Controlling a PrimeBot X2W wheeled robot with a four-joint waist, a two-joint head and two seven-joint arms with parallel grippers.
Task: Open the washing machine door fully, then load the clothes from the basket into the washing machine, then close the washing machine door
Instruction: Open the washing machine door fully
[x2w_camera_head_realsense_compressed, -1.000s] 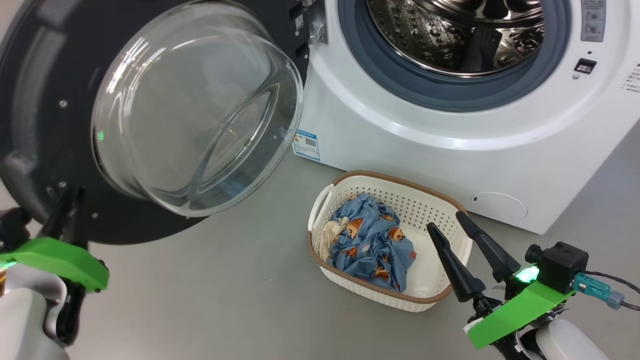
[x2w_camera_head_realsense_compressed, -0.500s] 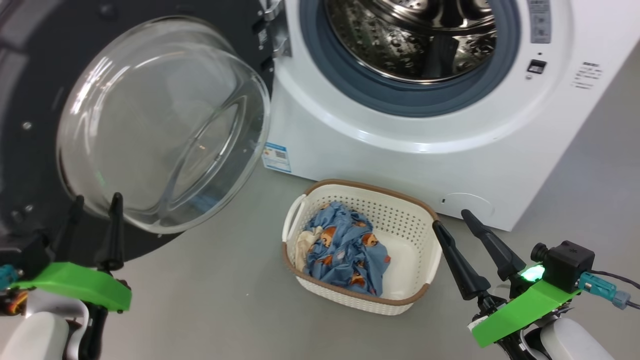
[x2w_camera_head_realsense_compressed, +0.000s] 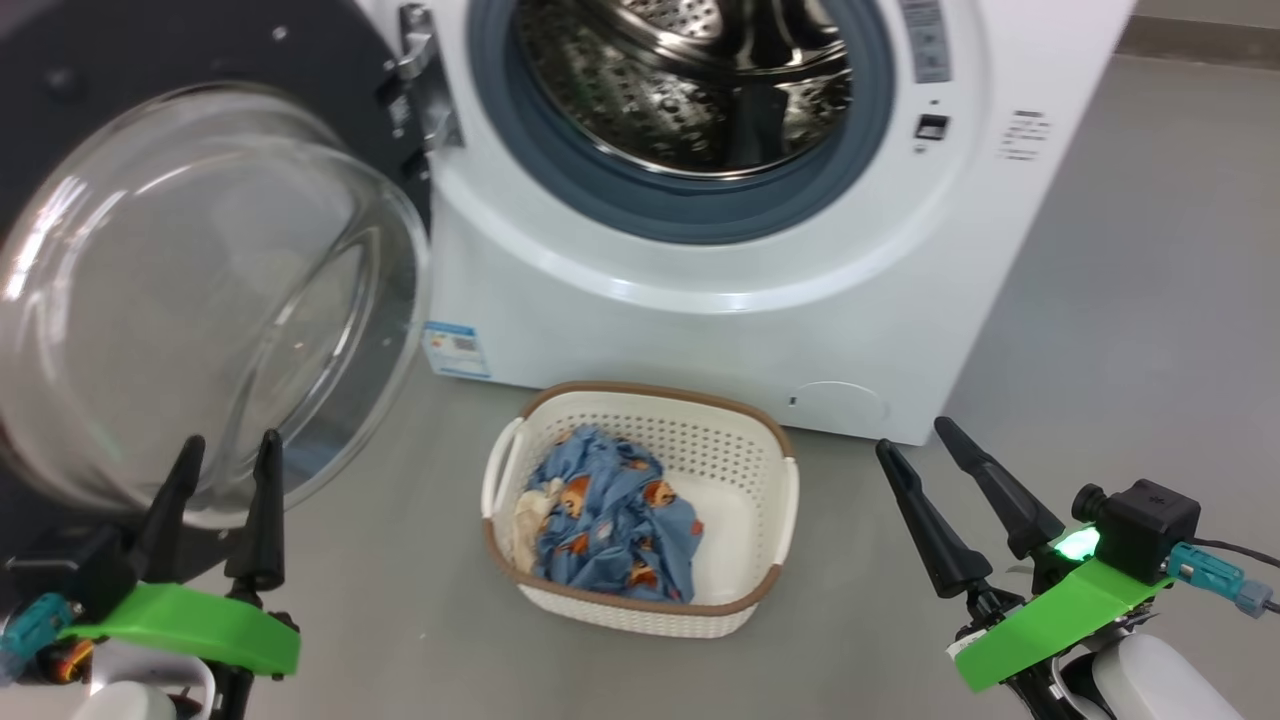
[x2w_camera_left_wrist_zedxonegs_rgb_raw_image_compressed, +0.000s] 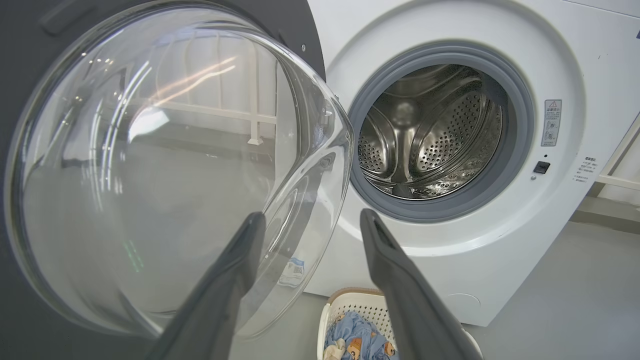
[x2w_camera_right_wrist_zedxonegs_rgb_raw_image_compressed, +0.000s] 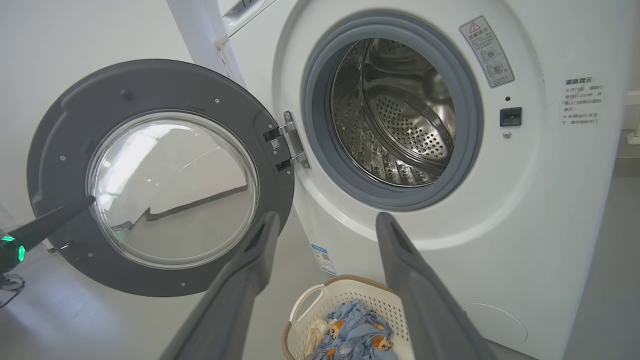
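The washing machine door (x2w_camera_head_realsense_compressed: 190, 290) stands swung wide to the left, its glass bowl facing me. My left gripper (x2w_camera_head_realsense_compressed: 230, 442) is open just below the bowl and holds nothing; its fingers (x2w_camera_left_wrist_zedxonegs_rgb_raw_image_compressed: 240, 270) frame the bowl's edge. The white washing machine (x2w_camera_head_realsense_compressed: 720, 300) shows its bare steel drum (x2w_camera_head_realsense_compressed: 690, 70). On the floor in front sits the cream basket (x2w_camera_head_realsense_compressed: 760, 470) holding the clothes (x2w_camera_head_realsense_compressed: 610, 530), blue bear-print fabric and a cream piece. My right gripper (x2w_camera_head_realsense_compressed: 912, 436) is open and empty, just right of the basket, pointing at the machine (x2w_camera_right_wrist_zedxonegs_rgb_raw_image_compressed: 500, 200).
Grey floor (x2w_camera_head_realsense_compressed: 1120, 300) stretches to the right of the machine and around the basket. The open door (x2w_camera_right_wrist_zedxonegs_rgb_raw_image_compressed: 150, 85) takes up the space on the left, hinged at the machine's left side (x2w_camera_right_wrist_zedxonegs_rgb_raw_image_compressed: 292, 140). A wall base runs at the top right (x2w_camera_head_realsense_compressed: 1200, 35).
My left gripper has opened and come off the door's lower rim. The head camera has turned, shifting the whole picture leftward. The right gripper has stayed open but moved right, away from the basket.
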